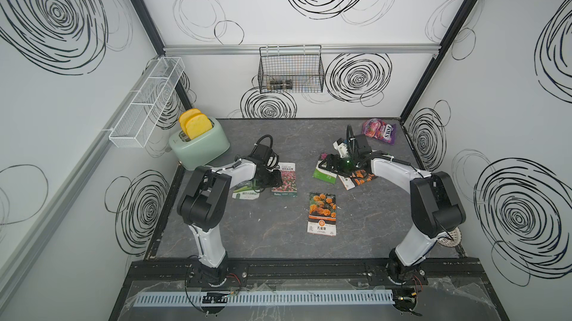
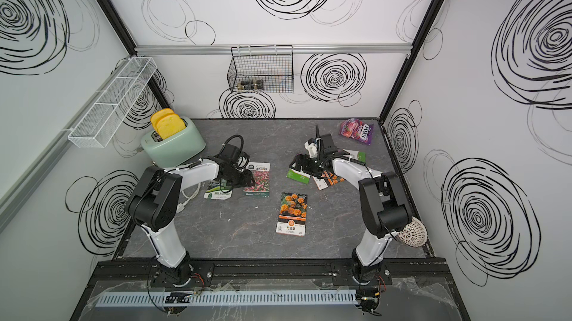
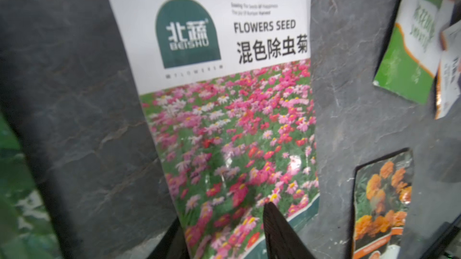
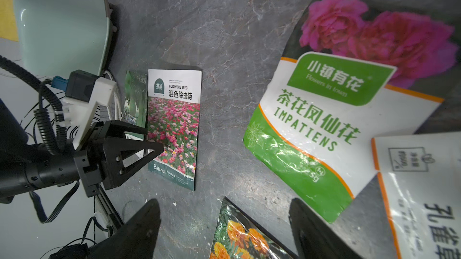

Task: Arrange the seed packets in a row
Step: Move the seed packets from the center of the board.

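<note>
The seed packets lie flat on the dark table. A dark green packet (image 1: 246,192) and a pink flower-field packet (image 1: 286,180) sit side by side at the left. My left gripper (image 3: 223,210) is low over the pink packet (image 3: 224,120), jaws apart astride its left edge, gripping nothing. An orange marigold packet (image 1: 322,214) lies alone in the middle. On the right, the green Impatiens packet (image 4: 324,120) overlaps a white-backed orange packet (image 1: 356,180). Another green packet (image 2: 356,156) shows behind the right arm. My right gripper (image 4: 224,199) hovers open beside the Impatiens packet.
A mint toaster (image 1: 199,146) with yellow toast stands at the back left. A purple-pink candy bag (image 1: 379,130) lies at the back right. A white round strainer (image 2: 411,232) sits by the right arm's base. Wire baskets (image 1: 291,70) hang on the walls.
</note>
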Robot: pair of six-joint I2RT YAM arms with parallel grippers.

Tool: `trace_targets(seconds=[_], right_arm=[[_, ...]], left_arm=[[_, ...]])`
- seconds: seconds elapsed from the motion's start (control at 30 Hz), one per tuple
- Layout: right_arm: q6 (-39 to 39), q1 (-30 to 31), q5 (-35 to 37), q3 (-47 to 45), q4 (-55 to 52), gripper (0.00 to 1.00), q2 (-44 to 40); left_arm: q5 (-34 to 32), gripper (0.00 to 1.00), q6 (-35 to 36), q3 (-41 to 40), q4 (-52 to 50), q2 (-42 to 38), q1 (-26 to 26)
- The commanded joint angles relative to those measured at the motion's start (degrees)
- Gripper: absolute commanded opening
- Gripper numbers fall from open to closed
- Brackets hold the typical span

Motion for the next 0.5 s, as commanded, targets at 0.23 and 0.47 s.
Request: trace_targets(seconds=[0.23,0.47], right_arm=[[-2.1,1.5,-0.4,1.8,-2.7,0.84,-1.8],[-4.3,8.6,1.7,9.1,-6.1,0.82,5.5]], left_arm=[[-8.4,0.56,1.9,5.2,-10.6,-5.3,-0.7],[-8.4,0.56,1.9,6.3,-10.5,-13.3,1.4]])
